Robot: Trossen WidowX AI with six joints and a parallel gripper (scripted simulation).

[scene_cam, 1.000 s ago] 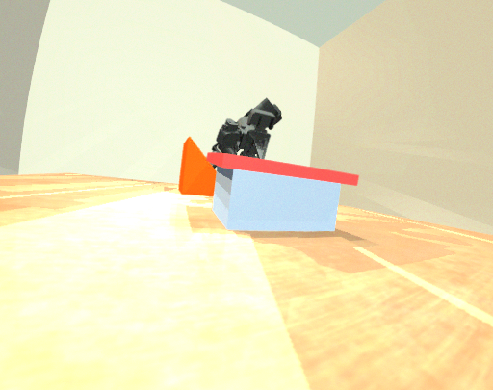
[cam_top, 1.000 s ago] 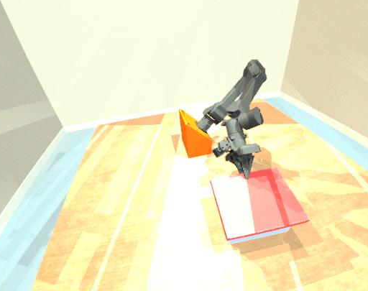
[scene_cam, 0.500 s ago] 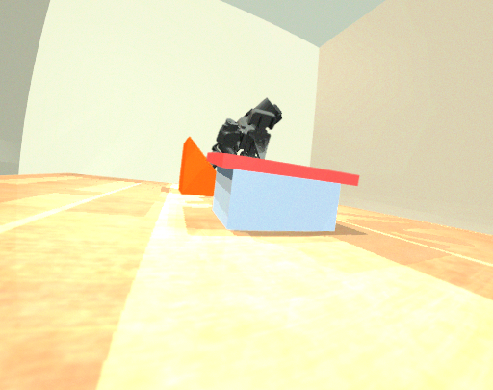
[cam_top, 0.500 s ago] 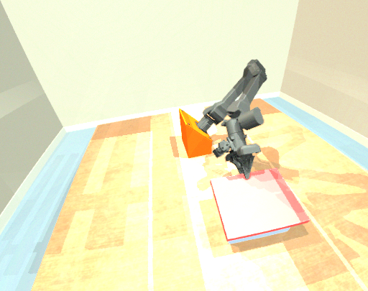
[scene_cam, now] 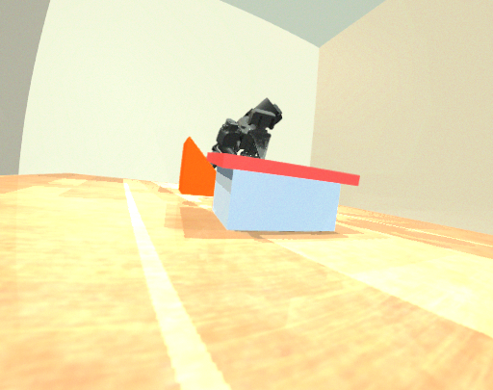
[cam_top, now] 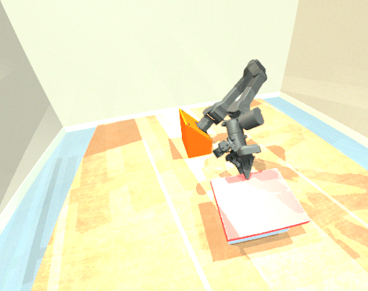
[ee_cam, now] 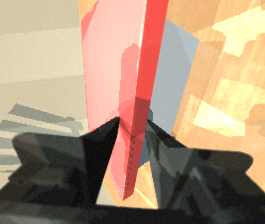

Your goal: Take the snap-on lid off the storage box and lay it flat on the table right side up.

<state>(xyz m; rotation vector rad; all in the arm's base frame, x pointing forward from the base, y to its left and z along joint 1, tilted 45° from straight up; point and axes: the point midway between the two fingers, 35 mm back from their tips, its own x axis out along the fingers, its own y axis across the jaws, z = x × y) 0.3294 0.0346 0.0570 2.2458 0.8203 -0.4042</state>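
Observation:
The flat red lid point(cam_top: 256, 203) point(scene_cam: 295, 170) point(ee_cam: 112, 60) lies over the top of the pale blue storage box point(cam_top: 259, 236) point(scene_cam: 282, 205) point(ee_cam: 174, 70), right side up. In the exterior view the lid slopes down to the right and overhangs the box, with no open gap showing on the near side; its far side is hidden. The box stands on the table. My gripper point(cam_top: 246, 177) point(ee_cam: 132, 121) is shut on the lid's rim at the far edge in the top view, one finger on the lid's top face and the other below the rim. In the exterior view the fingertips are hidden behind the lid.
An orange wedge-shaped block point(cam_top: 196, 142) point(scene_cam: 194, 173) stands behind the box to the left, beside the arm's base. The arm reaches over from the back. Walls rise behind and at both sides. Patches of light and shadow cross the table point(cam_top: 126, 196) point(scene_cam: 92, 263).

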